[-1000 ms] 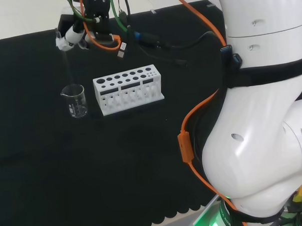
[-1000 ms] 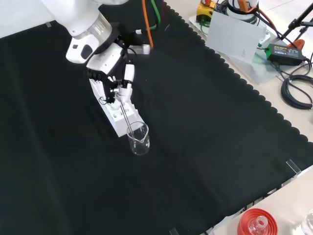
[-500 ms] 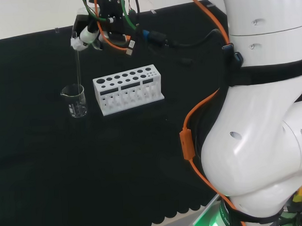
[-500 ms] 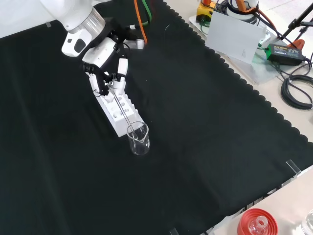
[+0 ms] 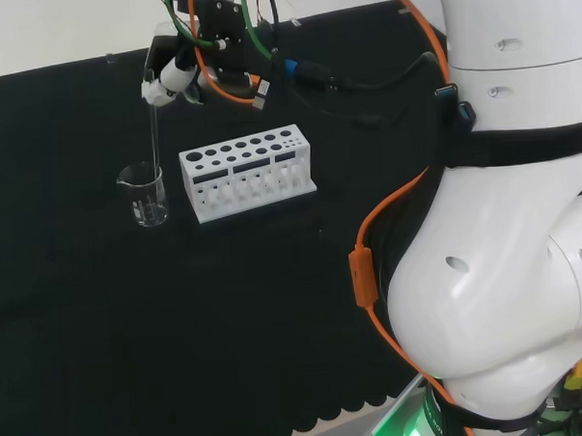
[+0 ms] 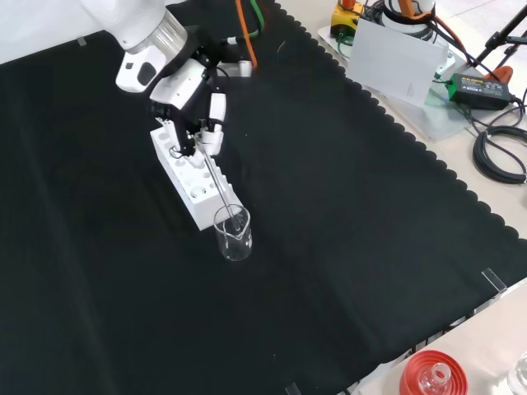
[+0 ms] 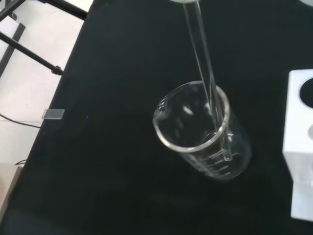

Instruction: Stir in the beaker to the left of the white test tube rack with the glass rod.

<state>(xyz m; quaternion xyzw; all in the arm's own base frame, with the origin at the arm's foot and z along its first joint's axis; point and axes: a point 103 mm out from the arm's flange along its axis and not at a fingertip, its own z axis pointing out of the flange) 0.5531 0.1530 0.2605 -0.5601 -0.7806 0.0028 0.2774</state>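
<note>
One rod (image 6: 221, 183), pinched high by our robot hand (image 6: 198, 115), reaches into the beaker (image 6: 233, 234) for stirring.

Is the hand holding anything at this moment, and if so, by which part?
Yes. The hand holds the glass rod by its upper end, fingers curled round it; the rod's lower end reaches down into the beaker.

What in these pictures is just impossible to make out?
- Whether the beaker holds any liquid: clear glass on black cloth in every view.
- The glass rod: its top is cut off at the wrist view's edge.
- How the hand grips the rod: too small in the front view, behind cables in the head view.
- The white test tube rack: cut off in the wrist view.
</note>
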